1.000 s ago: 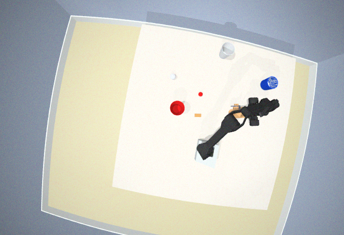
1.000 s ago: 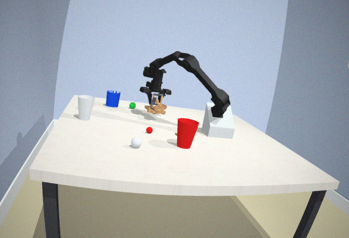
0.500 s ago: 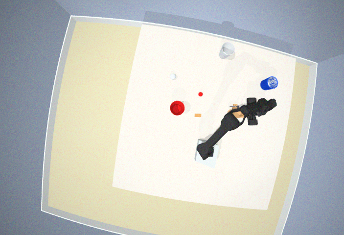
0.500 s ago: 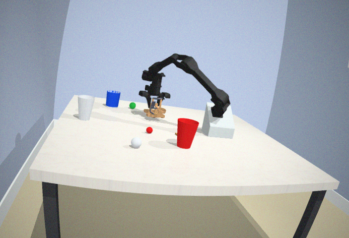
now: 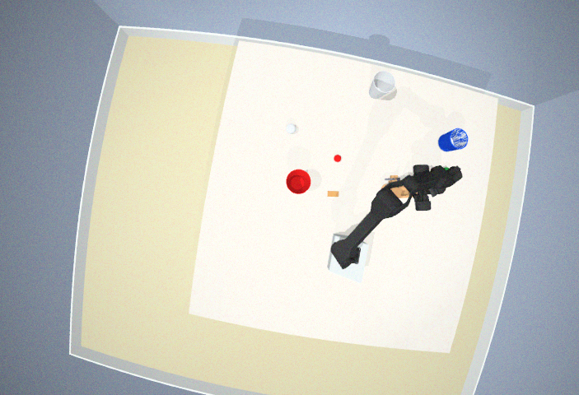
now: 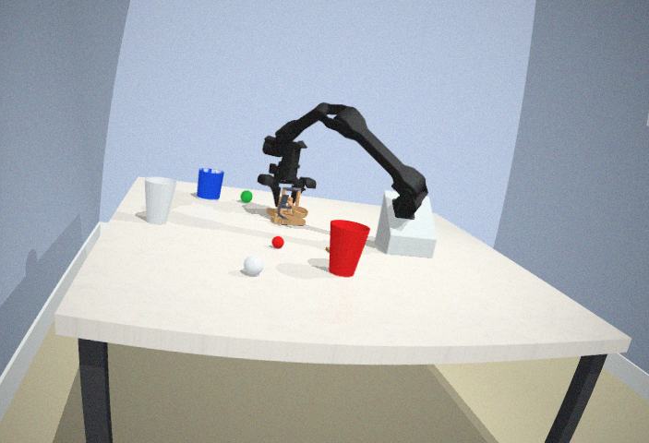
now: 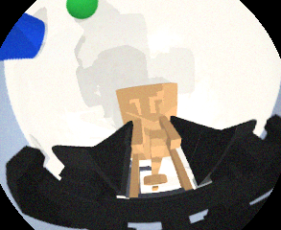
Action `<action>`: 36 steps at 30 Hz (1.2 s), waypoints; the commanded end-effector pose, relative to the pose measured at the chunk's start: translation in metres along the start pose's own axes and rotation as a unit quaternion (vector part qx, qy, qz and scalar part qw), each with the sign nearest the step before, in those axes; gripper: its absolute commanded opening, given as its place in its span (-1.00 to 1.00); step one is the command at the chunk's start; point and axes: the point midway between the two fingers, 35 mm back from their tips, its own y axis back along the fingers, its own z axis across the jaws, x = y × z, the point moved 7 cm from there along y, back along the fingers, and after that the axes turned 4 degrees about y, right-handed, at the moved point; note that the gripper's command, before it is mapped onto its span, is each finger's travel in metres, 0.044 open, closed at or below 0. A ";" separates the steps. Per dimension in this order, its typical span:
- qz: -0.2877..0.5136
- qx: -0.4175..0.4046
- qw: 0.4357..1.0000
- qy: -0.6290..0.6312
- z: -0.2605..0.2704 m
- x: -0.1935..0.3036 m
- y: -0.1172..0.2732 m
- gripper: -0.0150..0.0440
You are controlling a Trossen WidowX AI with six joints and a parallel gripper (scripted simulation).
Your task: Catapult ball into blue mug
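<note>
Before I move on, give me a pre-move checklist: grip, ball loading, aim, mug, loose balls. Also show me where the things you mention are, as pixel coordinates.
- Claw [image 5: 431, 178] [image 6: 286, 196] [image 7: 152, 122] shut on the catapult [image 5: 399, 191] [image 6: 289, 216] [image 7: 147, 103]: ok.
- Ball loaded: cannot tell; the cup is partly hidden.
- Catapult aimed at the blue mug [image 5: 449, 141] [image 6: 209, 185] [image 7: 22, 39]: cannot tell; the claw covers much of it.
- Blue mug upright: ok.
- Green ball [image 5: 445, 169] [image 6: 246, 196] [image 7: 81, 5] clear of the catapult: ok, though near the mug.
- Red ball [image 5: 337, 158] [image 6: 278, 242] off the catapult, on the table: ok.
</note>
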 end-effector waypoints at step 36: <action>-0.005 -0.004 1.000 0.000 -0.004 0.002 0.096 1.00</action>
